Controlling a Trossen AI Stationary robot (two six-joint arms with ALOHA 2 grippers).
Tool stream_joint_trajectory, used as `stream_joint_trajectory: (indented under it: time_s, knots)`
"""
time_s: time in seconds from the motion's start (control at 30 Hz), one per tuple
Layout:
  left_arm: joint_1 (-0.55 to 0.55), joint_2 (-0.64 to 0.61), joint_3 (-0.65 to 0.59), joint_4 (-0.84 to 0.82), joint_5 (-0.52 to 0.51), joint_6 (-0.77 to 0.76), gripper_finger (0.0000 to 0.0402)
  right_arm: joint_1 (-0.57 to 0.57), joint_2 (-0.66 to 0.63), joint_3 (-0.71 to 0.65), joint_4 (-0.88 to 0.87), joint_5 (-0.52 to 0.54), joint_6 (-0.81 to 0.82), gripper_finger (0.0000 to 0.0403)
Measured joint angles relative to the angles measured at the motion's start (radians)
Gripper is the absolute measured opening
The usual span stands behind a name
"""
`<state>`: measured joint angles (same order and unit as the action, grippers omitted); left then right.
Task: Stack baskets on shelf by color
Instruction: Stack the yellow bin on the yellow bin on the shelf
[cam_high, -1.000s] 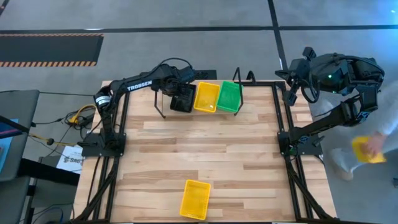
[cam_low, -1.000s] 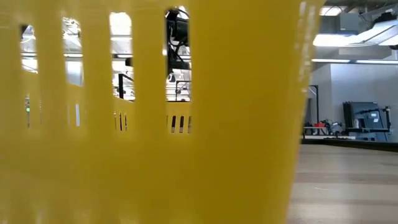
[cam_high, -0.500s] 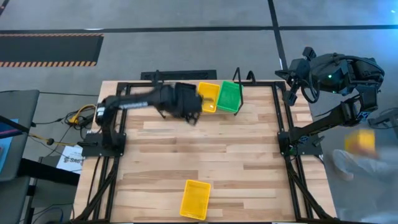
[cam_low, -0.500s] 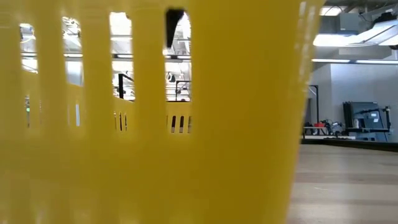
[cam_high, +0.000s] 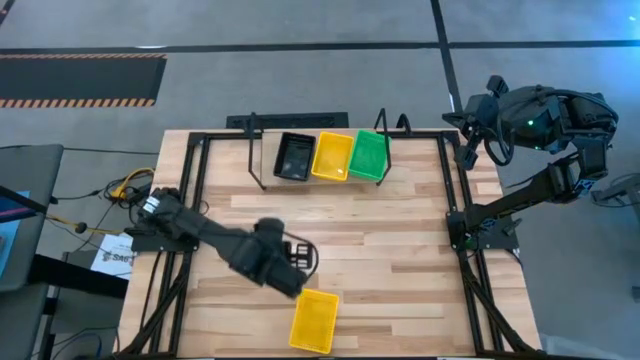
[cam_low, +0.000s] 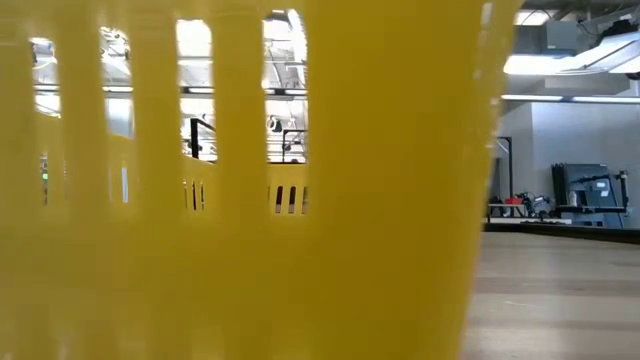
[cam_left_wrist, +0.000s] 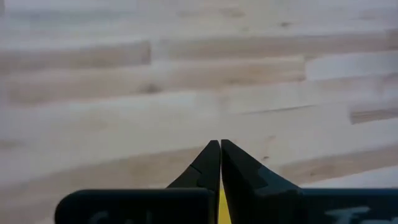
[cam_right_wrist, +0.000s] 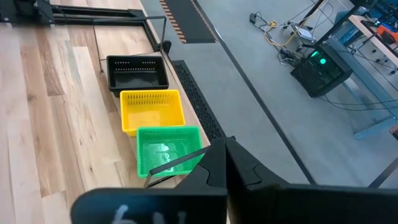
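Looking down from the high view, we see the shelf (cam_high: 262, 160) holding a black basket (cam_high: 294, 157), a yellow basket (cam_high: 332, 156) and a green basket (cam_high: 369, 155) side by side. One loose yellow basket (cam_high: 315, 320) lies at the near table edge, with the left gripper (cam_high: 292, 282) just beside it. The low view is filled by that basket's wall. In the left wrist view, its fingers are pressed together, holding nothing. In the right wrist view, the right gripper (cam_right_wrist: 225, 163), parked off the table, is likewise closed.
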<state>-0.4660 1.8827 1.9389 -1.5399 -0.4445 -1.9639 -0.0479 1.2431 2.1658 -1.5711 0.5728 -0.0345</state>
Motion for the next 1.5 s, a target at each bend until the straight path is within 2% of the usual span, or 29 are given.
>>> stream_joint_trajectory:
  time_s: [0.07, 0.17, 0.5, 0.63, 0.87, 1.3, 1.5]
  knots:
    - [-0.025, 0.003, -0.027, 0.021, 0.016, -0.06, 0.0, 0.0, 0.0, 0.0, 0.0, 0.0, 0.0, 0.0005]
    - [-0.043, -0.001, -0.08, 0.11, 0.04, -0.074, 0.0, 0.0, 0.0, 0.0, 0.0, 0.0, 0.0, 0.0006]
    - [-0.021, 0.0, -0.225, 0.384, 0.054, 0.141, 0.0, 0.0, 0.0, 0.0, 0.0, 0.0, 0.034, 0.0006]
    - [-0.007, 0.0, -0.23, 0.387, 0.168, 0.189, 0.0, 0.0, 0.0, 0.0, 0.0, 0.0, 0.036, 0.0006]
    - [-0.015, 0.001, -0.23, 0.355, 0.262, 0.163, 0.0019, 0.0, 0.0, 0.0, 0.0, 0.0, 0.053, 0.0006]
    - [-0.079, 0.001, -0.23, 0.361, 0.292, 0.005, 0.0064, 0.0, 0.0, 0.0, 0.0, 0.0, 0.022, 0.0005]
    - [-0.085, 0.014, -0.228, 0.408, 0.335, -0.014, 0.0071, 0.0, 0.0, 0.0, 0.0, 0.0, -0.009, 0.0005]
